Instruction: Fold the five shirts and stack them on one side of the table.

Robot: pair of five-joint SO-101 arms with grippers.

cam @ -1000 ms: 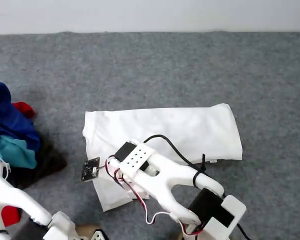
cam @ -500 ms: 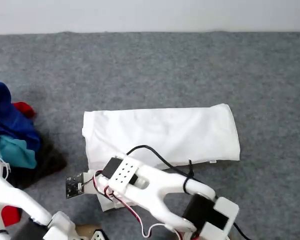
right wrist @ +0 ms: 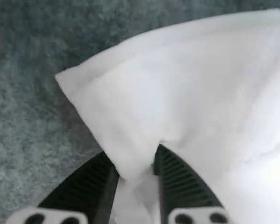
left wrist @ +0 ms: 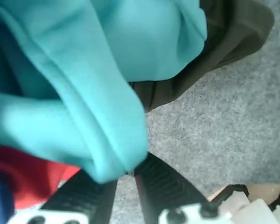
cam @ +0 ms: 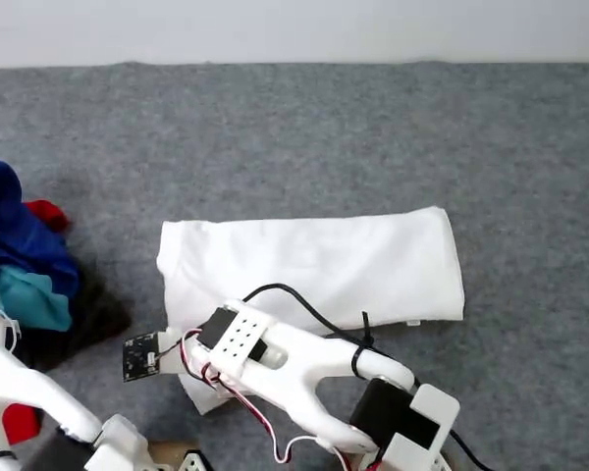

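A white shirt (cam: 314,265) lies folded lengthwise on the grey table, and it also shows in the right wrist view (right wrist: 191,88). My right gripper (right wrist: 133,175) is closing on its near left corner, under the white arm's wrist (cam: 234,339). At the left edge lies a pile of shirts: blue (cam: 5,221), red (cam: 47,213), teal (cam: 29,299) and dark (cam: 88,319). My left gripper (left wrist: 126,175) sits at this pile. A fold of the teal shirt (left wrist: 84,70) lies over the tips of its shut black fingers, with the dark shirt (left wrist: 224,42) and red shirt (left wrist: 23,177) beside it.
Grey carpet-like table surface (cam: 373,137) stretches open behind and to the right of the white shirt. A pale wall (cam: 294,29) runs along the far edge. The left arm's white body (cam: 20,388) stands at the near left corner.
My right arm has swung left and toward the near edge with its fingers open. The white shirt has slid a little to the left. The left arm has kept still.
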